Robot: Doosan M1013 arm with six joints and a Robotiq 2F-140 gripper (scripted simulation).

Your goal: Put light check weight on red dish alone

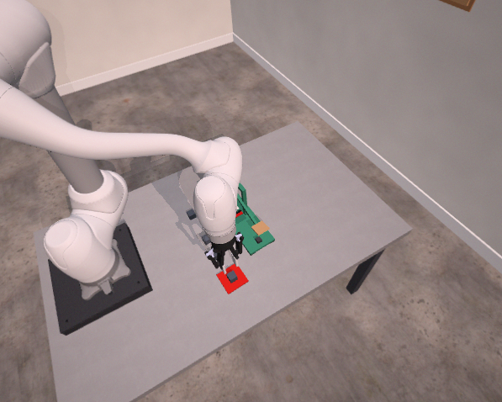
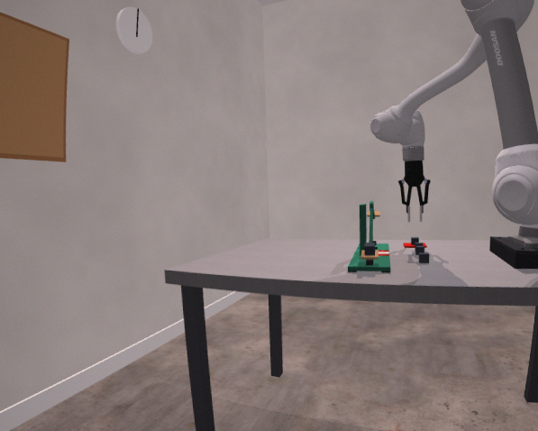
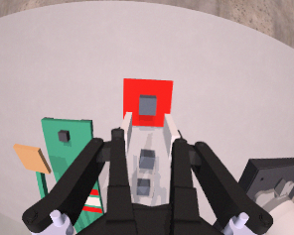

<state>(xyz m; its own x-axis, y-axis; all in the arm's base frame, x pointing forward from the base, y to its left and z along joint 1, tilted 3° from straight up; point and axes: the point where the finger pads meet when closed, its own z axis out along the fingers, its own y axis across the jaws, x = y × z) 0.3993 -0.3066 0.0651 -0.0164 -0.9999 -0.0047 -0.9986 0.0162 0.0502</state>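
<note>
The red dish (image 1: 229, 287) (image 2: 405, 244) (image 3: 131, 88) lies right side up on the table in front of the green rocker balance (image 1: 246, 248) (image 2: 369, 264) (image 3: 75, 152). One dark grey weight (image 1: 231, 275) (image 2: 414, 240) (image 3: 148, 105) lies flat in the middle of the dish. My gripper (image 1: 229, 263) (image 2: 414, 218) (image 3: 147, 122) hangs straight above it, well clear, with its fingers apart and nothing between them. Two more weights (image 1: 191, 213) (image 1: 205, 238) (image 2: 419, 250) (image 2: 423, 258) sit on the table behind the dish, apart from it. Another weight (image 1: 257, 239) (image 3: 65, 136) rests on the balance.
The balance has a tan pan (image 1: 261, 226) (image 3: 31, 157) and a tall green post (image 2: 362, 224). The arm's black base plate (image 1: 99, 281) (image 2: 515, 250) (image 3: 274, 172) is at the table's left end. The table edge runs well in front of the dish.
</note>
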